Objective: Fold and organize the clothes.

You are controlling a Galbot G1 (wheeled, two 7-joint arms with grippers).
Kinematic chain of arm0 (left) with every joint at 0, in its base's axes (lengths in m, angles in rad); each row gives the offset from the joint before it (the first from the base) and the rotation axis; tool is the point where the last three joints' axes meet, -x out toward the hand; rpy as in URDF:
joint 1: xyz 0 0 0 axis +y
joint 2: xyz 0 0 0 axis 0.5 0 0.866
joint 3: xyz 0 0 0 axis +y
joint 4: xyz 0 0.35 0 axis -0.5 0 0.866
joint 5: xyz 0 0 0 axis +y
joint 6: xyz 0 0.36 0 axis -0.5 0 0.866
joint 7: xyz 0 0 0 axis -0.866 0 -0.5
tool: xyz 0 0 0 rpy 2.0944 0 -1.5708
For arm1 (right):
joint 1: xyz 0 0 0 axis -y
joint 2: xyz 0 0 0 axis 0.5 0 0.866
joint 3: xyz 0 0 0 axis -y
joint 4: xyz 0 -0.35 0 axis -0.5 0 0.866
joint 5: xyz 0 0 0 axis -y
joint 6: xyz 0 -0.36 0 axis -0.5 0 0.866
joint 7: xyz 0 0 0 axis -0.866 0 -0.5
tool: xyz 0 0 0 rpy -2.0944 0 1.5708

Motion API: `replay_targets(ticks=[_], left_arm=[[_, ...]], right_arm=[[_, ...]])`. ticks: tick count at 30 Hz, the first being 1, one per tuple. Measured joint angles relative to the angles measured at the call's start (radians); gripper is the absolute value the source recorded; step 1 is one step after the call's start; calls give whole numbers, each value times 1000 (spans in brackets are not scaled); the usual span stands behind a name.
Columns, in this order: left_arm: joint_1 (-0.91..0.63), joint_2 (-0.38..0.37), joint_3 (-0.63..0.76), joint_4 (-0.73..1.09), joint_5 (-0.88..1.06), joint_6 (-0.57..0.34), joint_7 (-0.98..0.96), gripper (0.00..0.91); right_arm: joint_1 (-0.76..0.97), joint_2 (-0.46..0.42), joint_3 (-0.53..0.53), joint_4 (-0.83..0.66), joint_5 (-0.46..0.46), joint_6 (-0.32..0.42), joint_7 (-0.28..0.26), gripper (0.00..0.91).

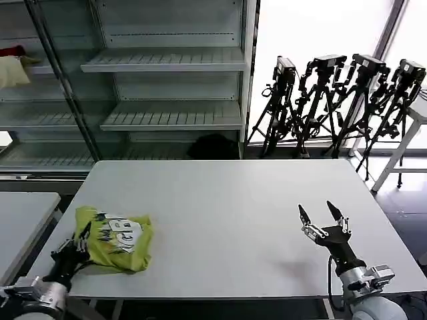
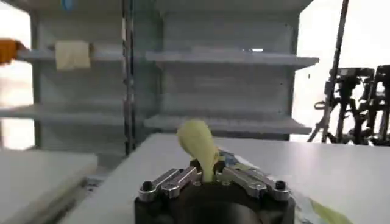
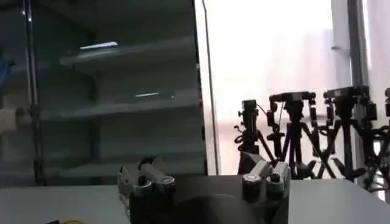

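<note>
Lime-green shirt lies as a small folded bundle on the counter, at its near left corner. Left tool pinches its edge, closed on the fabric. Right tool hovers open, well apart. Folding seems almost done; the underside folds are hidden.

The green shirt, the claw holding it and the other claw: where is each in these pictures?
shirt (image 1: pixel 115 238): head view, middle of the bunched fabric.
left gripper (image 1: pixel 81 241): head view, fingertips at the shirt's edge, shut on it.
right gripper (image 1: pixel 319 213): head view, gap between its open fingertips, above the table.
</note>
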Motion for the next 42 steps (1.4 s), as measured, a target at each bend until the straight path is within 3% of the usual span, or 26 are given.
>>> replay_targets(ticks=[5, 10, 19, 28, 29, 30, 31, 42], left_arm=[[-5, 83, -133, 3, 35, -24, 58, 0], [-17, 112, -149, 39, 157, -86, 134, 0], [-98, 47, 101, 153, 383, -158, 211, 0], [-184, 42, 280, 118, 395, -110, 218, 20], [-192, 45, 292, 112, 391, -100, 217, 81], [-201, 46, 307, 108, 388, -88, 215, 333], [-208, 45, 321, 106, 387, -77, 211, 907], [-333, 21, 519, 22, 382, 83, 52, 907]], right_arm=[[-3, -1, -1, 0, 0, 3, -3, 907], [-7, 4, -1, 6, -1, 4, -4, 907], [-21, -1, 14, 10, 0, 4, -6, 907], [-10, 8, -3, -2, -6, 9, -9, 907], [-9, 9, -6, -1, -7, 9, -9, 907], [-8, 11, -9, -1, -10, 9, -9, 907], [-7, 12, -12, -1, -11, 9, -10, 907], [11, 25, -35, 5, -31, -5, -3, 907]])
